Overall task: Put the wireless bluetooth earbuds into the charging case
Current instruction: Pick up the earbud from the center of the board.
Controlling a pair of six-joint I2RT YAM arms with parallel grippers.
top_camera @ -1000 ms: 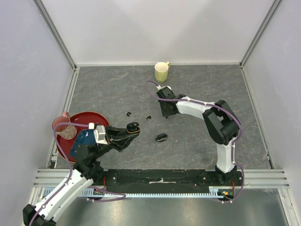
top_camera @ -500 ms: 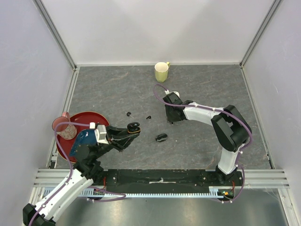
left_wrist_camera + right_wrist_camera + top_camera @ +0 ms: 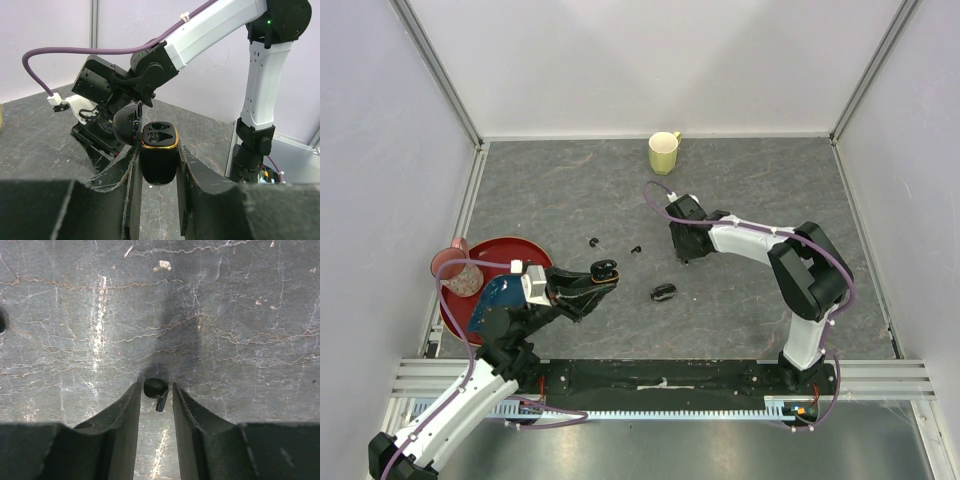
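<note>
My left gripper (image 3: 159, 151) is clamped on the open charging case (image 3: 159, 160). My right gripper (image 3: 156, 385) is down at the table (image 3: 225, 315), with one earbud (image 3: 153, 388) between my fingertips. Gripped or loose, I cannot tell.

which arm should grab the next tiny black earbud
Right: the right gripper straddles a tiny black comma-shaped earbud on the table; the left gripper is shut on the open black gold-rimmed charging case.

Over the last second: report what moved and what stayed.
The right gripper slid rightward and slightly nearer; its open jaws now straddle an earbud on the table. The left gripper kept the open charging case clamped; closed case, two loose earbuds, mug and plate stayed.
</note>
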